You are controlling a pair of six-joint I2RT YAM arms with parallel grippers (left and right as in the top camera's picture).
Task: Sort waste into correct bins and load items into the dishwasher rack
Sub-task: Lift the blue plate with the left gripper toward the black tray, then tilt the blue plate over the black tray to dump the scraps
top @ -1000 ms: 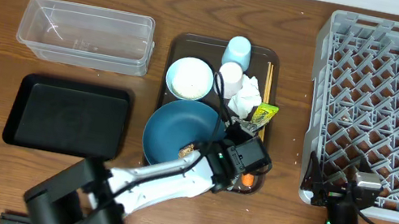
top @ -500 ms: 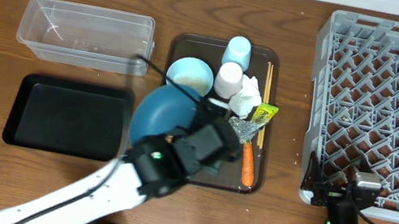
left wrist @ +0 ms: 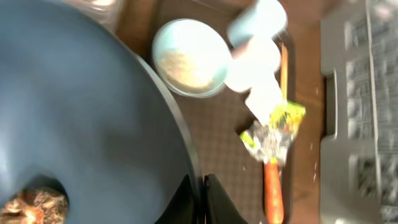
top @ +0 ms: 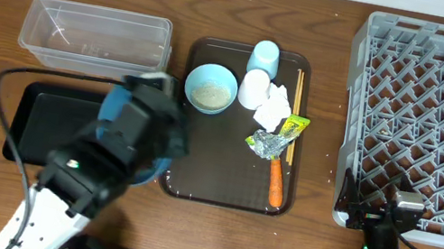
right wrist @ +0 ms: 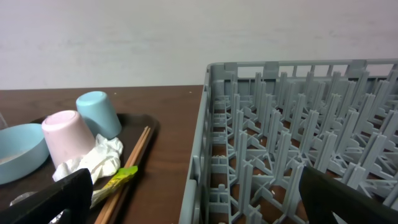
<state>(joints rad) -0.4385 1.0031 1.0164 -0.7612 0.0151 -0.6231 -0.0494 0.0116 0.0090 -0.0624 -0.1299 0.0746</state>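
Left gripper (left wrist: 200, 196) is pinched shut on the rim of the plate (left wrist: 87, 112). The plate hangs between the brown tray (top: 220, 188) and the black tray (top: 30, 123), partly over the latter, with the food lump (left wrist: 31, 205) sitting on it. This is a thin edge pinch on a wide, smooth dish, so the plate may swivel or slip out if the arm swings hard, and the blur in the overhead view suggests it is moving fast. If the plate tips too soon, the lump likely lands on the table, not in a bin. Right gripper (right wrist: 193, 186) stands wide open and empty beside the rack (right wrist: 280, 137), well apart from the plate.
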